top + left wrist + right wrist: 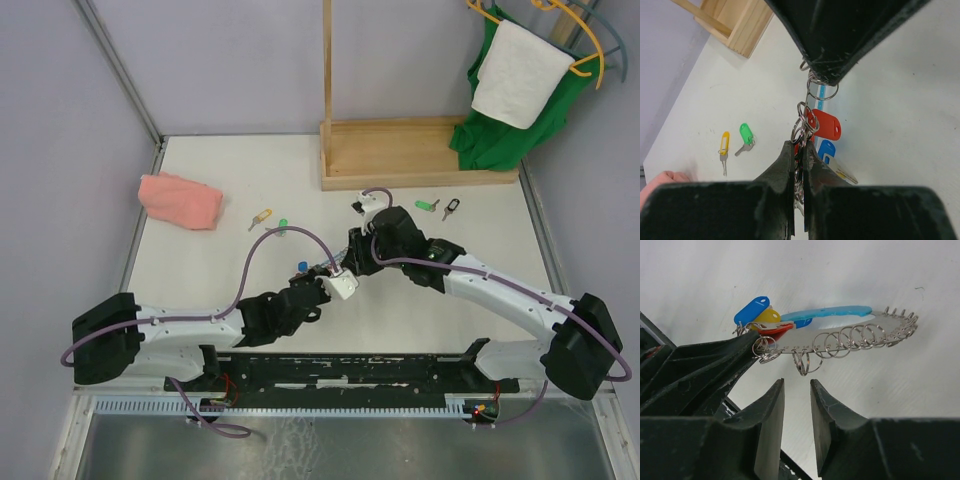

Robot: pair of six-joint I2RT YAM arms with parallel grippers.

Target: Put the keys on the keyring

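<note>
Keyring: centre of overhead frame, clamped in my left gripper.
Right gripper: jaws apart, empty, just under the ring's small loops.
Done: red tag, blue tag, yellow tag strung.
Left: yellow key, green key left of centre; second green key, black key upper right.

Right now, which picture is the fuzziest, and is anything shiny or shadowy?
Left wrist view: the left gripper is a dark, soft-edged mass up close; the keyring is sharp. Right wrist view: the right gripper looms slightly soft, the rings glint, a faint shadow lies on the table. Top view: even light, the loose keys tiny.
</note>
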